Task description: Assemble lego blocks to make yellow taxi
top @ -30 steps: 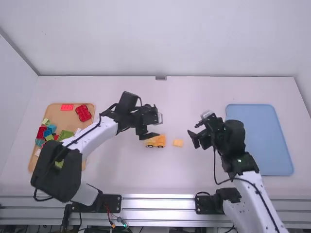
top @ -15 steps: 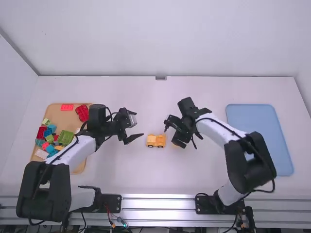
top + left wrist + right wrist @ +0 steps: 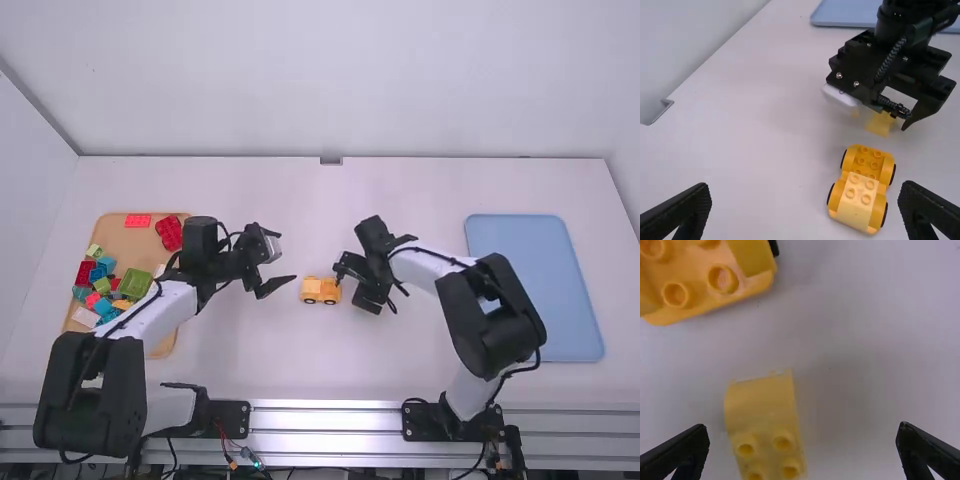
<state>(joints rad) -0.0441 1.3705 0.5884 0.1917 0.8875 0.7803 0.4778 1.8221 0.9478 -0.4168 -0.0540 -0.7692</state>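
Ideally, the right gripper (image 3: 804, 427), fingers spread over the loose yellow block (image 3: 762, 412) on the table (image 3: 860, 335), centres first, as the block sits nearer one finger. A square pinch should spare the nearby toy car (image 3: 859, 192); the left gripper (image 3: 806, 187), also spread, can wait.

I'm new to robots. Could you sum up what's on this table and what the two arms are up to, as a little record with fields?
Being built: yellow wheeled toy, with a paler block on one end
Loose part: yellow studded block, on the table near the toy
Left gripper: open, empty
Right gripper: open, over the loose block
Spare pieces: colored blocks in a wooden tray
Far right: blue tray
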